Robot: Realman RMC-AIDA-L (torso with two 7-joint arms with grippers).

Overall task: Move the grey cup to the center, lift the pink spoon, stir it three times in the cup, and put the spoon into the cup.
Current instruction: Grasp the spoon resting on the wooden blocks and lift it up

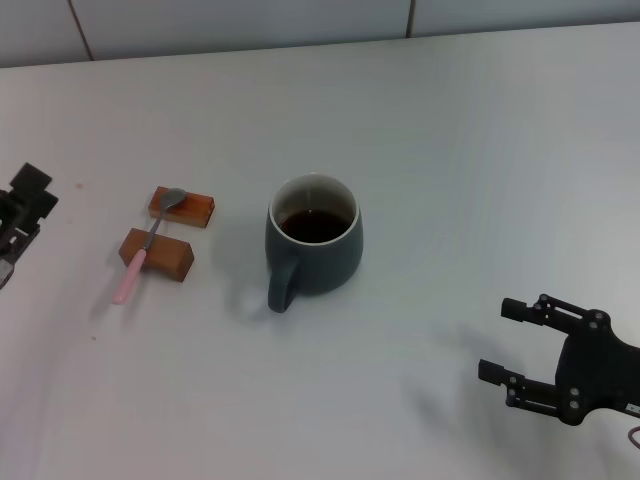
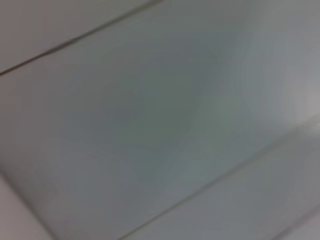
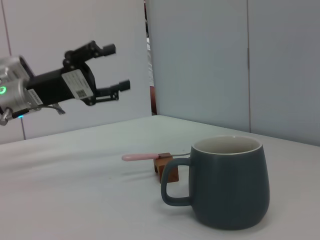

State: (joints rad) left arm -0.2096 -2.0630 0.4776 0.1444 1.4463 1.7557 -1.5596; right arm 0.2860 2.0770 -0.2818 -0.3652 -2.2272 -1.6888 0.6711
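Note:
The grey cup (image 1: 313, 245) stands near the table's middle with dark liquid inside and its handle toward me. It also shows in the right wrist view (image 3: 230, 182). The pink spoon (image 1: 145, 245) lies across two brown wooden blocks to the left of the cup, its pink handle pointing toward me; it also shows in the right wrist view (image 3: 145, 157). My left gripper (image 1: 22, 215) is at the table's far left edge, raised above the table and open, as the right wrist view (image 3: 114, 67) shows. My right gripper (image 1: 500, 340) is open and empty at the front right, apart from the cup.
Two brown wooden blocks (image 1: 160, 255) (image 1: 185, 208) carry the spoon. The white table (image 1: 450, 150) stretches back to a tiled wall (image 1: 250, 20). The left wrist view shows only a blurred pale tiled surface (image 2: 160, 120).

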